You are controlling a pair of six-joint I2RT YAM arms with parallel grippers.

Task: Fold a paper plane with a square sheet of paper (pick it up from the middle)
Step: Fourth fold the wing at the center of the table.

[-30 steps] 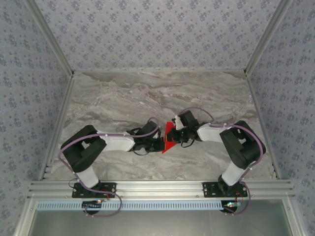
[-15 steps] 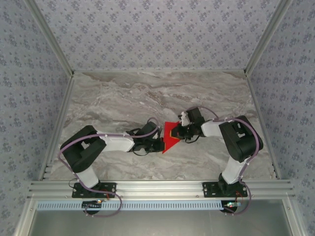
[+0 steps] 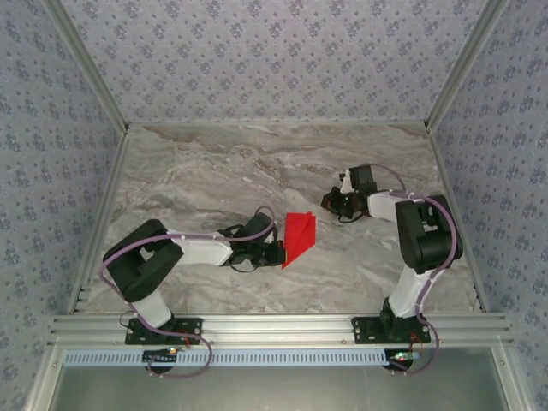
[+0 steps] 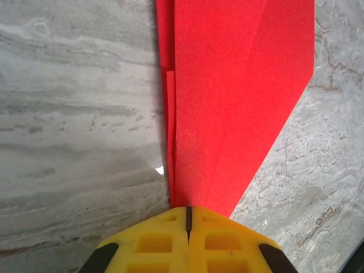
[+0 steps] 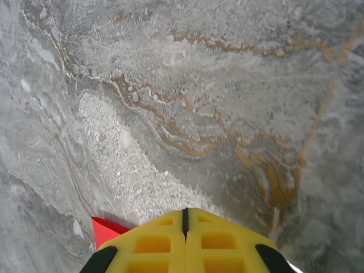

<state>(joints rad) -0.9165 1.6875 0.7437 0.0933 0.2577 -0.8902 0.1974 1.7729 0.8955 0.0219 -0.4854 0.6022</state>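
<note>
The left tool (image 3: 274,251) was shut tight on the red paper (image 3: 300,235). In the left wrist view its yellow fingertips (image 4: 170,239) met along a thin seam, with the paper's narrow end (image 4: 227,102) pinched between them. From there the paper fanned out toward 12 o'clock in overlapping layers, with a long crease running up from the tool and a slanted edge on the 3 o'clock side. It lay flat on the marbled desk (image 3: 205,163).

In the top view the paper sat near the middle of the desk, a pointed, kite-like shape with its tip toward 7 o'clock, beside the left tool.

The change was on the other side. A second earlier the right tool (image 3: 331,204) had been down on the paper, opposite the left one. It had since lifted off and swung away toward 2 o'clock, and stood well apart from the paper. Its fingers were together and held nothing. In the right wrist view they hovered over bare desk, with a small red corner of the paper (image 5: 105,230) peeking in at 8 o'clock.

This read as one crease just pressed and finished. The left tool alone now anchored the paper, so the shape depended on that single pinch. The paper was layered and pointed but broad, so further folds seemed needed before it was a dart.
</note>
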